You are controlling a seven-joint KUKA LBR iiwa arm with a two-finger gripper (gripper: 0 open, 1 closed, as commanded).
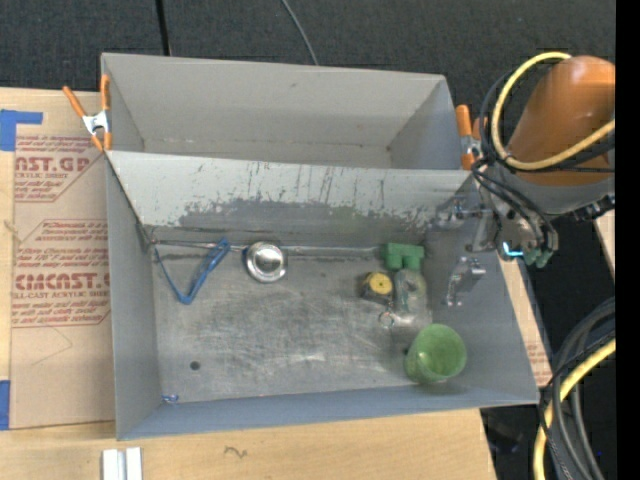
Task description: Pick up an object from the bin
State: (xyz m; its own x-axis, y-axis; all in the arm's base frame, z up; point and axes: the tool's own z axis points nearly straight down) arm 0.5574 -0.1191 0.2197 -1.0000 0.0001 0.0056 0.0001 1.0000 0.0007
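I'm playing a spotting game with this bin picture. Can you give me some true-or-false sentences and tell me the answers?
1. A green cup lies near the lower right corner of the bin. True.
2. The shiny silver round thing sits inside the cup. False: it lies by itself, left of the middle.
3. The blue bent piece is on the left side. True.
4. The gripper is over the blue piece. False: it is at the right, near the green block and the small yellow disc.

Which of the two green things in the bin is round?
The green cup, in the bin's right corner at the bottom of the view. The other, a green block, is angular and lies farther up, beside the yellow disc.
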